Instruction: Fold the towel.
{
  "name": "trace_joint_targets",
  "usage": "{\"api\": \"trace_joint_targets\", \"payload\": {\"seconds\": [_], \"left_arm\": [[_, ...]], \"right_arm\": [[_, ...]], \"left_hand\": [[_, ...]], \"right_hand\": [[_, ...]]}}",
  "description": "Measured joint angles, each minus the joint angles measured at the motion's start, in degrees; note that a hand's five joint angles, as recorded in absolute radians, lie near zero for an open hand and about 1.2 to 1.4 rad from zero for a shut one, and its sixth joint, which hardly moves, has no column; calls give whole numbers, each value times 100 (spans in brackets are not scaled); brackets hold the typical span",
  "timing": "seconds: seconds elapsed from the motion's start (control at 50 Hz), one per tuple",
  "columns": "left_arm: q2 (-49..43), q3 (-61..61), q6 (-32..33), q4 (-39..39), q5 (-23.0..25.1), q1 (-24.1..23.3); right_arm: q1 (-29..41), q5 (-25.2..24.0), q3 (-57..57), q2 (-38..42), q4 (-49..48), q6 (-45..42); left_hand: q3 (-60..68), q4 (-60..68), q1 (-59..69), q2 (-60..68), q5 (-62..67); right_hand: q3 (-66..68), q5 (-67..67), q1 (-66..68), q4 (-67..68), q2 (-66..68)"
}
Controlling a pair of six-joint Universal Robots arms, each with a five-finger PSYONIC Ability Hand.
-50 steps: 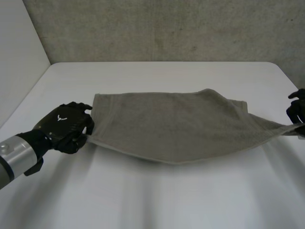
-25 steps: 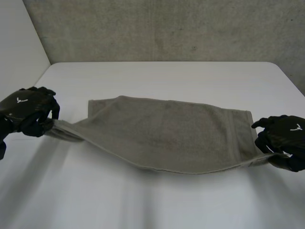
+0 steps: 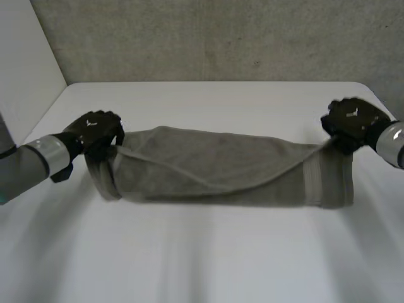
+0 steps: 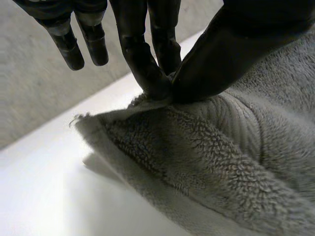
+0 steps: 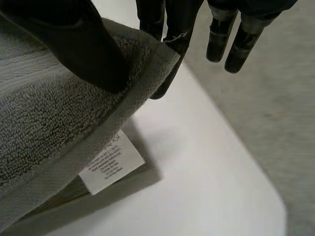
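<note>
Left hand [image 4: 231,54] is pinching one towel [image 3: 221,167] corner between thumb and fingers | right hand [image 5: 83,49] is pinching the opposite end's corner likewise, white label [image 5: 110,167] showing beneath its thumb | towel is spanning between both hands, its held edge raised off tabletop [image 3: 208,252].

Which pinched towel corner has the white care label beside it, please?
The corner in the right hand: the care label sits under the towel hem there; the left hand pinches plain terry.
</note>
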Motion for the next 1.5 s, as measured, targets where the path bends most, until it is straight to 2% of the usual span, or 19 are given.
{"api": "trace_joint_targets", "payload": {"seconds": [0.08, 0.24, 0.48, 0.66, 1.0, 1.06, 1.12, 1.14, 1.24, 1.28, 1.34, 1.5], "left_arm": [[-240, 311, -381, 531, -231, -125], [-514, 557, -930, 1474, -469, -264], [-960, 847, -970, 2090, -515, -451], [-1559, 1311, -962, 2487, -565, -504], [-1995, 1663, -942, 2539, -662, -557], [-2066, 1738, -940, 2538, -672, -574], [-2135, 1842, -940, 2538, -688, -583], [-2152, 1868, -941, 2537, -694, -584], [-2160, 1936, -944, 2533, -773, -584], [-2124, 1935, -944, 2527, -818, -583], [-2024, 1909, -944, 2519, -861, -583], [-1498, 1607, -948, 2453, -890, -574]], "right_arm": [[93, 296, -120, 217, -777, 564], [403, 744, -240, 612, -1587, 843], [603, 1130, -221, 1155, -2650, 852], [605, 1396, -306, 1367, -3609, 1212], [647, 1427, -1234, 2429, -3547, 1116], [650, 1474, -1328, 2582, -3505, 966], [653, 1611, -1448, 2726, -3474, 750], [653, 1675, -1482, 2757, -3466, 682], [654, 1940, -1557, 2776, -3442, 471], [657, 2015, -1540, 2706, -3428, 440], [654, 2065, -1481, 2551, -3403, 437], [611, 2067, -1090, 1899, -3270, 496]], "left_hand": [[0, 0, 0, 0, 0], [0, 0, 0, 0, 0], [0, 0, 0, 0, 0], [0, 0, 0, 0, 0], [0, 0, 0, 0, 0], [0, 0, -407, -636, -716], [0, 0, -3197, -3399, -3489], [0, 0, -3831, -4016, -4063], [0, 0, -5478, -5906, -6136], [0, 0, -5605, -6077, -6330], [0, 0, -5605, -6100, -6366], [0, 0, -5605, -6100, -6367]], "right_hand": [[0, 0, 0, 0, 0], [0, 0, 0, 0, 0], [0, 0, 0, 0, 0], [0, 0, 0, 0, 0], [0, 0, 0, 0, 0], [0, -1115, -1090, 0, -1201], [0, -3033, -2840, 0, -2843], [0, -3637, -3376, 0, -3352], [0, -6132, -5556, 0, -5447], [0, -6258, -6383, 0, -6255], [0, -6258, -6933, 0, -7088], [0, -6258, -6935, 0, -7201]]}}
